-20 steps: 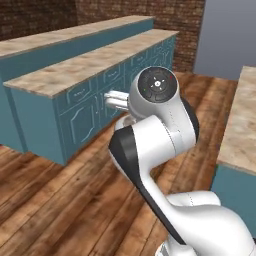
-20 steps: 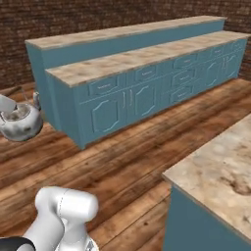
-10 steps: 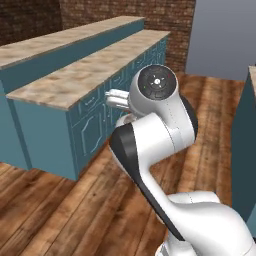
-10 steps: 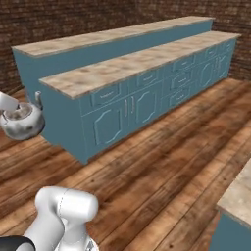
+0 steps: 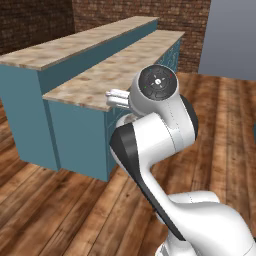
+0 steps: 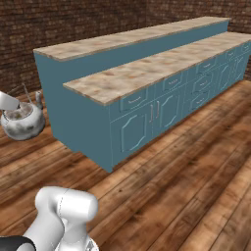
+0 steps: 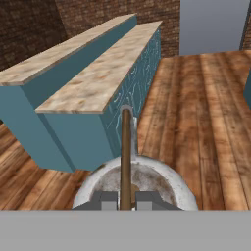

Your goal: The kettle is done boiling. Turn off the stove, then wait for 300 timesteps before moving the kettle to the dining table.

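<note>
While the arm [image 5: 160, 130] fills the left base view, its hand is hidden behind the wrist; a two-level teal counter [image 5: 95, 70] with a marbled top stands beyond it on the wood floor [image 5: 60, 215].

Right base view: kettle [image 6: 22, 120] hangs in the air at the left edge, clear of the floor, well apart from the counter.

Hand view: fingers [image 7: 105, 200] are pinching the kettle's thin arched handle [image 7: 126, 157] between them; the silver body sits directly below the fingertips.
</note>
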You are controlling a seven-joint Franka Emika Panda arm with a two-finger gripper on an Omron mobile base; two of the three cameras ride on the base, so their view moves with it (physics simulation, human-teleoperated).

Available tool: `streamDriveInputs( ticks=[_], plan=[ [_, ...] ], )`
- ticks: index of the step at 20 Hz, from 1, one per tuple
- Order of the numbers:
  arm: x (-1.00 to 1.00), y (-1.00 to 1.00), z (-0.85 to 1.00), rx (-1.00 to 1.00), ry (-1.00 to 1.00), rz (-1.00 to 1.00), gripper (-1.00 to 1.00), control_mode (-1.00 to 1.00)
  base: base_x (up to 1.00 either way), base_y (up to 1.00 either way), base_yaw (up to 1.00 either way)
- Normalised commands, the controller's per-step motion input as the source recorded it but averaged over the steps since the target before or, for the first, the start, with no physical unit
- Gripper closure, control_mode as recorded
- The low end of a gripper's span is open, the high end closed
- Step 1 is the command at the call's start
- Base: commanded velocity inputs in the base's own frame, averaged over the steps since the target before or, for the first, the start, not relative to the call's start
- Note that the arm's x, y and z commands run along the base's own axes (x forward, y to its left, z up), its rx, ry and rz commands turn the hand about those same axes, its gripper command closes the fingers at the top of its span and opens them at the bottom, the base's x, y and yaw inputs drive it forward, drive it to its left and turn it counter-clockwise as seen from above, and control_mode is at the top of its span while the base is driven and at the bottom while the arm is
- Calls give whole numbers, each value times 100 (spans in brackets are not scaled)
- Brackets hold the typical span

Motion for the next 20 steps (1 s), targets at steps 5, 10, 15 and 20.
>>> streamDriveInputs(
  ticks=[5, 10, 15, 20],
  plan=[
    [0, 0, 0, 0, 0, 0, 100, 100, 50, 100, -11],
    [0, 0, 0, 0, 0, 0, 100, 100, 65, 100, -16],
    [0, 0, 0, 0, 0, 0, 100, 100, 67, 100, -18],
    [0, 0, 0, 0, 0, 0, 100, 100, 65, 100, -18]
  ],
)
